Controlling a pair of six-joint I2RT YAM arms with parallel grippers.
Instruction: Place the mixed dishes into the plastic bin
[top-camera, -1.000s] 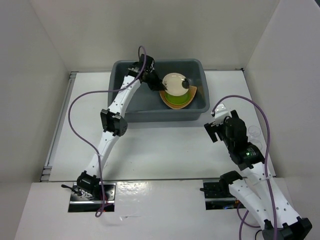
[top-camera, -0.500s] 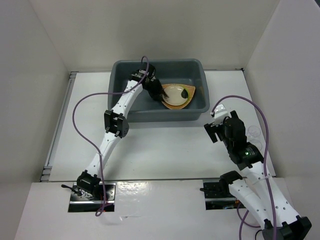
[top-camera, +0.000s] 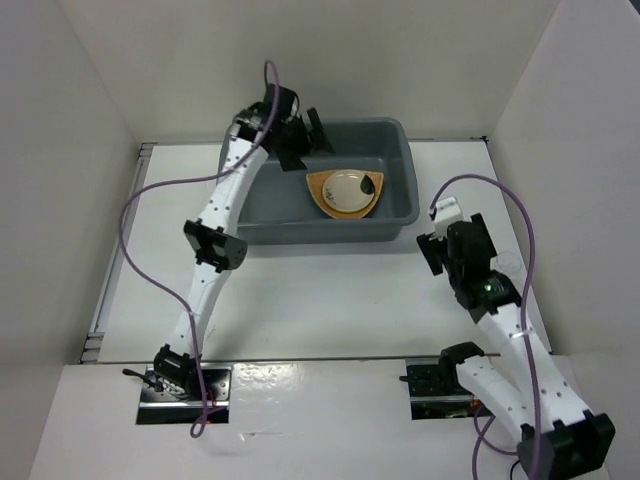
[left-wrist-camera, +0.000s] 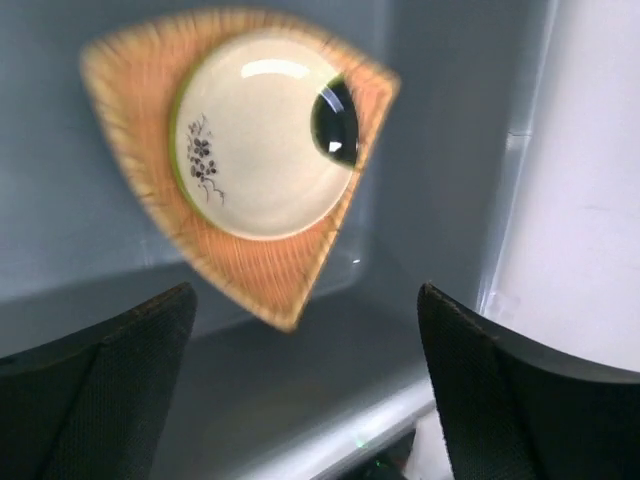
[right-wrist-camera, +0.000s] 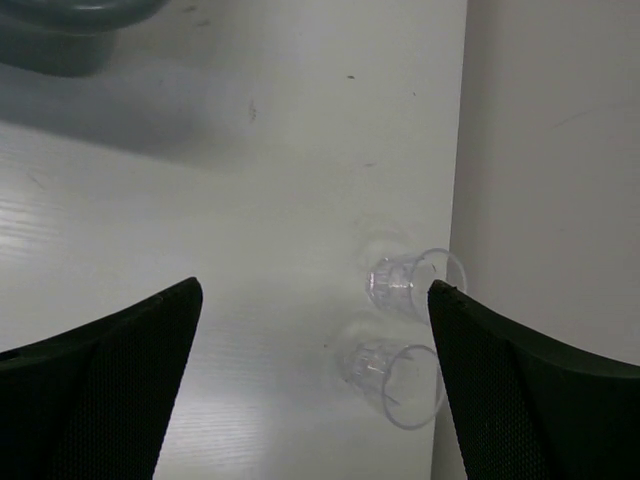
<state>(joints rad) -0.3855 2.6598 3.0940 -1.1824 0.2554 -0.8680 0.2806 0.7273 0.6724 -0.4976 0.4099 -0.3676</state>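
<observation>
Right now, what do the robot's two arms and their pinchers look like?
Both the left arm and right arm are white tubes with chunky black joints. A purple cable loops along each. The right arm shows a tiny green light. Each ends in two black fingers with a fine bumpy texture.

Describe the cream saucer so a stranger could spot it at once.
Look at the grey-blue bin at the far side of the table. An orange woven plate lies inside, and the saucer tops the stack on it. It alone is cream, with a dark mark at one edge and a small flower print.
</observation>
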